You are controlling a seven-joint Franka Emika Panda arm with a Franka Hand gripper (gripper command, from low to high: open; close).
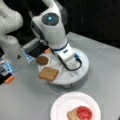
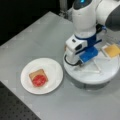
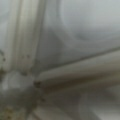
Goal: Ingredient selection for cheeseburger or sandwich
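The claw itself is hidden in both front views behind the arm's wrist [image 1: 67, 56], which is bent low over the white round divided tray [image 1: 82, 71], so whether it is released or clenched cannot be told. The wrist view shows only pale ridges [image 3: 75, 72] of that tray meeting at a hub, very close beneath the camera, with no fingers to be made out. On the tray, in a front view, a dark brown round patty [image 1: 41, 60] lies toward the left, and just below it a brown toast square [image 1: 48, 73] overhangs the tray's rim. In a front view the yellow cheese square [image 2: 112, 50] sits in a compartment at the tray's right side, beside the arm. Apart from the tray, on the grey desk [image 2: 37, 35], stands a white round plate [image 2: 53, 68]. On it lies the started sandwich: a brown toast square with a red tomato disc [image 2: 39, 80] resting on top, seen in both front views; the disc covers part of the toast [image 1: 72, 115].
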